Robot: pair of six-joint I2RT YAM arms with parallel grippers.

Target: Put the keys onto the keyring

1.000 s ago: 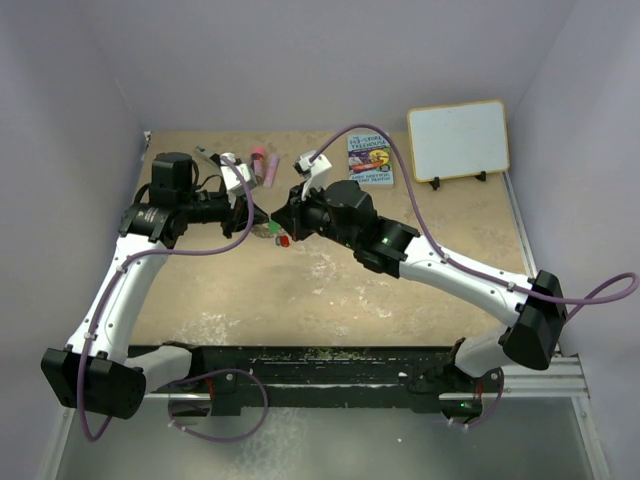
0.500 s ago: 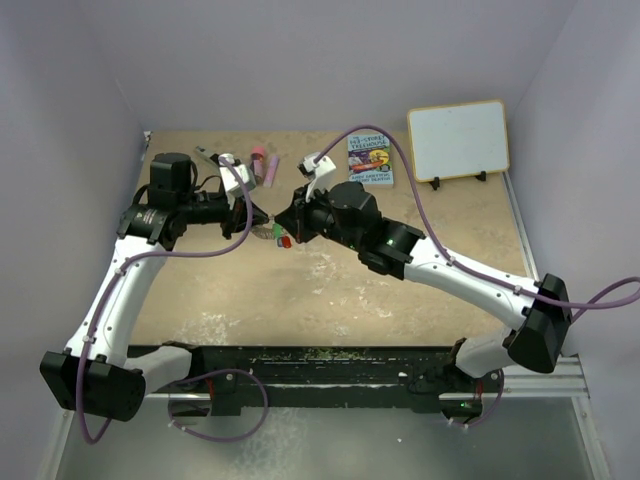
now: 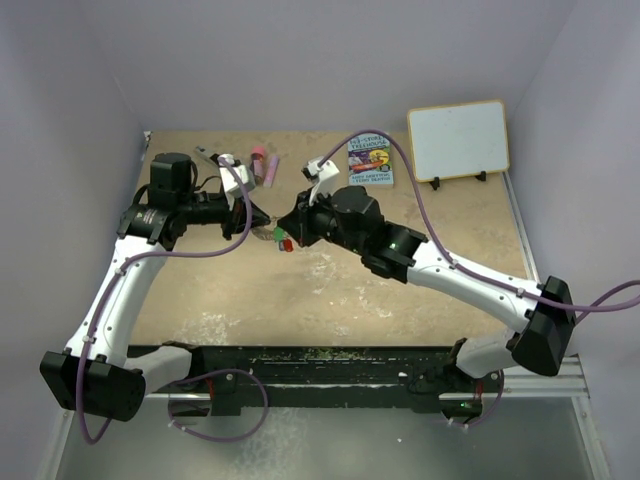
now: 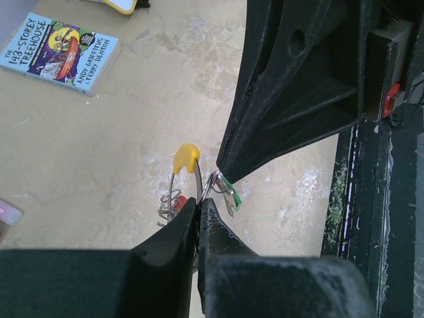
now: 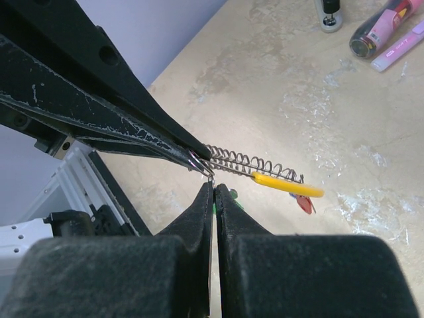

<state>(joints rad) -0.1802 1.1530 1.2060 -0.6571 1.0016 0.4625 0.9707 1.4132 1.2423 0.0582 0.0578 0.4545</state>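
The keyring [image 5: 246, 161] is a thin wire loop with a coiled part and a yellow stretch [image 5: 286, 185]. My left gripper [image 4: 197, 203] is shut on its wire just below the yellow piece [image 4: 186, 154] and holds it above the table. My right gripper [image 5: 214, 186] is shut on the green key [image 4: 232, 193], whose small ring touches the keyring wire at the left fingertips [image 5: 197, 155]. The red key [image 5: 305, 204] hangs on the loop; a bit of blue shows beside it. In the top view both grippers meet at the green key [image 3: 275, 231] and the red key [image 3: 285, 242].
A book [image 3: 369, 160] and a small whiteboard [image 3: 458, 138] lie at the back right. A pink-and-maroon tube [image 3: 260, 162], a pink pen [image 5: 397, 53] and a black-and-silver tool [image 3: 208, 155] lie at the back, behind the grippers. The black frame [image 3: 330, 365] runs along the near edge.
My right arm has shifted slightly, its elbow moving right and its wrist turning a little. Both grippers stay shut and together at the keyring. The left arm has barely moved.
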